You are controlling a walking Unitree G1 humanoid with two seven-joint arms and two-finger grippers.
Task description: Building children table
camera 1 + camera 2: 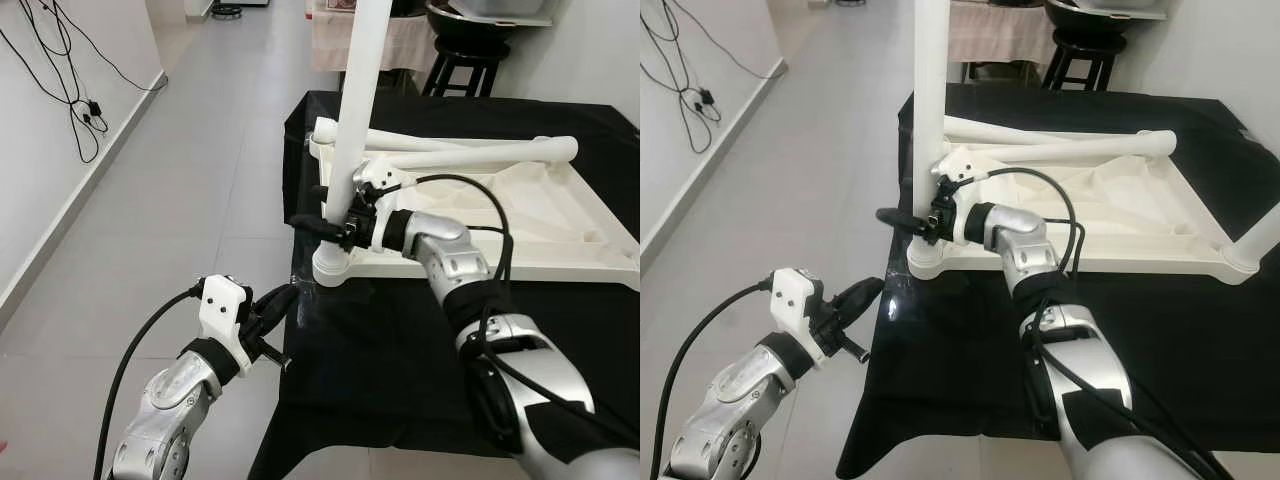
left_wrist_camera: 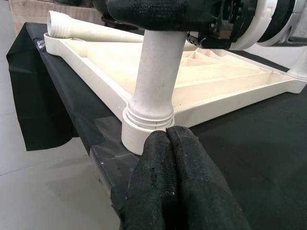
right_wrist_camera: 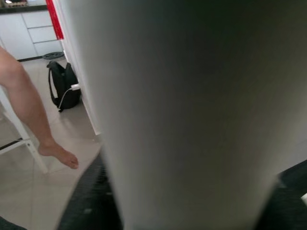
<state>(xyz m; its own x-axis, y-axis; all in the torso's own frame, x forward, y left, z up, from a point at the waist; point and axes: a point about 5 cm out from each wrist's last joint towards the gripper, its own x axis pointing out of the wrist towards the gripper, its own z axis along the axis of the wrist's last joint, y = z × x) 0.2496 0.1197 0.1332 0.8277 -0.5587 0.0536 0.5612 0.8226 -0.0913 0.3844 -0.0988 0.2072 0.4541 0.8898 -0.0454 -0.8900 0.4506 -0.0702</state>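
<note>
In the centre of the left eye view we had our right gripper (image 1: 335,226) clamped around the standing white leg (image 1: 355,110), low on it, just above the corner socket (image 1: 330,268) of the tabletop (image 1: 560,215). The tabletop lay upside down on the table covered with black cloth (image 1: 400,350), its ribbed underside up, and this corner sat very near the cloth's front left edge. Our left gripper (image 1: 272,305) hovered below and left of that corner, fingers pressed together and holding nothing, its tips just beside the socket.

The main danger, as we judged it, was at the socket. The leg's threaded collar (image 2: 149,117) looked not fully down in it, and the leg leaned a little. If we turned it in this tilt, the thread could cross and jam, or the leg could slip out. Because the grip was low and the leg was long, its top could swing. A strong turn could also drag the tabletop toward the edge, since nothing held the tabletop itself.

Two more legs (image 1: 470,150) lay loose across the tabletop in the upper middle of the frame, and they could roll. A black stool (image 1: 470,60) stood behind the table at the top. Cables (image 1: 75,110) hung on the wall at the upper left. In the right wrist view a person's bare leg (image 3: 33,115) and a black backpack (image 3: 64,86) were on the floor at the left.
</note>
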